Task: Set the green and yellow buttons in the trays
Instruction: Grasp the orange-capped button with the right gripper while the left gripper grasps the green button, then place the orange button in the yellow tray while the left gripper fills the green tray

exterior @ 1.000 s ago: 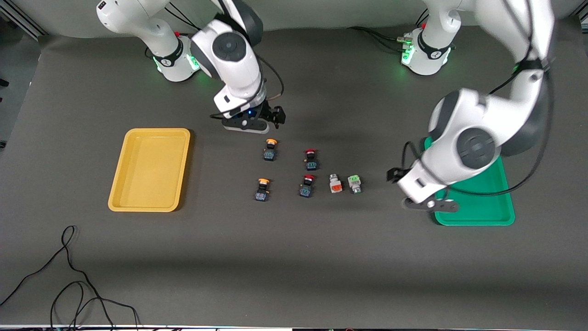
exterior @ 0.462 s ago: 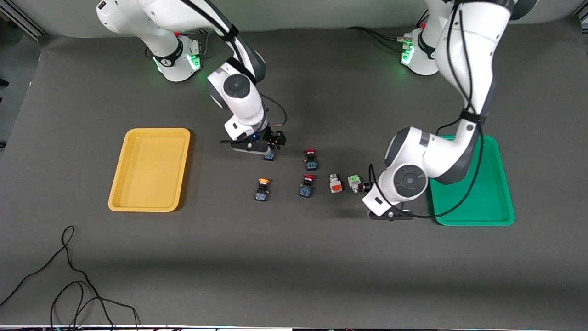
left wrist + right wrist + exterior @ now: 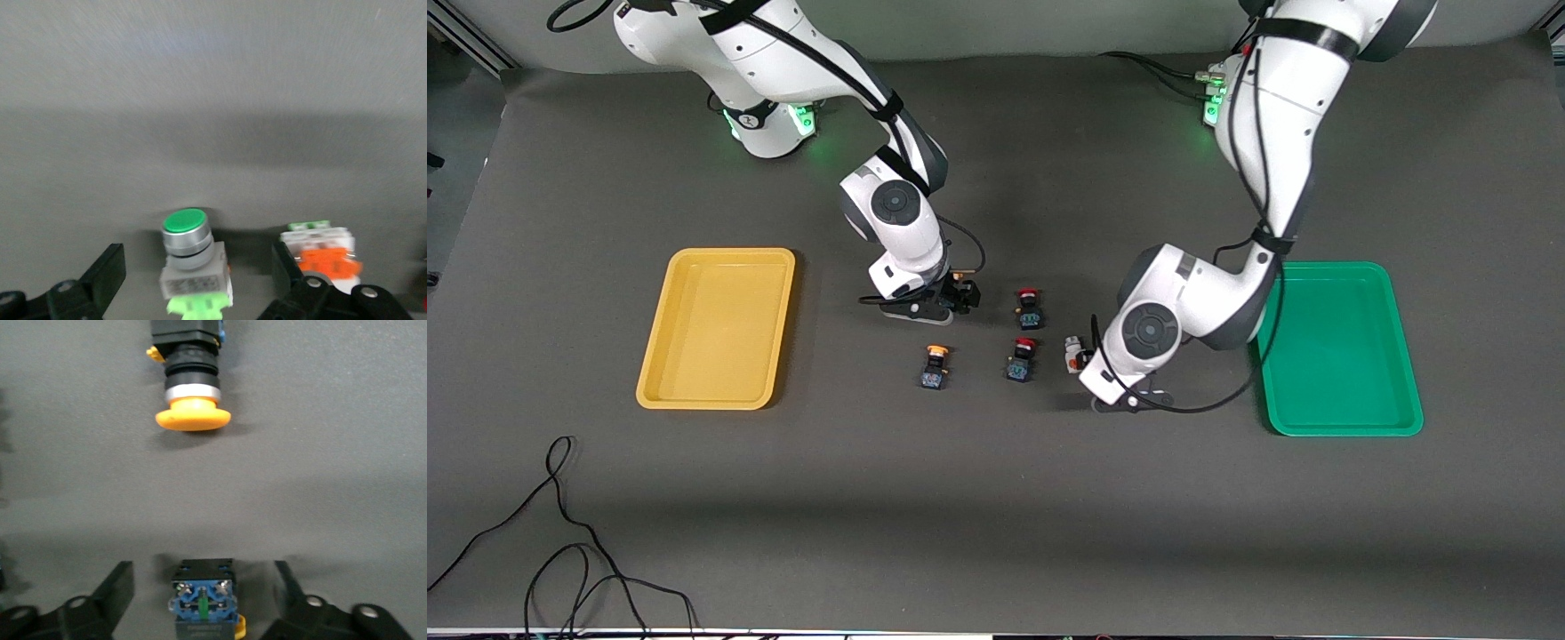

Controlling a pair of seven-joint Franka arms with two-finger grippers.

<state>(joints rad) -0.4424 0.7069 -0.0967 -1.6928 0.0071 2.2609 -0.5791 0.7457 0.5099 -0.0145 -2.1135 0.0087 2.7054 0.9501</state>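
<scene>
Dark grey matting covers the table, with the yellow tray (image 3: 718,327) at the right arm's end and the green tray (image 3: 1343,351) at the left arm's end, both bare.

The right gripper (image 3: 203,603) is down at the mat with its fingers (image 3: 110,593) apart, straddling a yellow-capped switch (image 3: 202,600) whose blue-black body sits squarely between them. The second yellow-capped switch (image 3: 191,383) lies on its side ahead of the claw, long axis running straight away from it.

The left gripper (image 3: 198,283) is likewise low and spread, with the green-capped white switch (image 3: 192,260) centred in the gap, cap pointing away from the wrist. An orange-faced white switch (image 3: 325,252) sits just outside one finger, close enough to be nudged on closing, I judge.
</scene>
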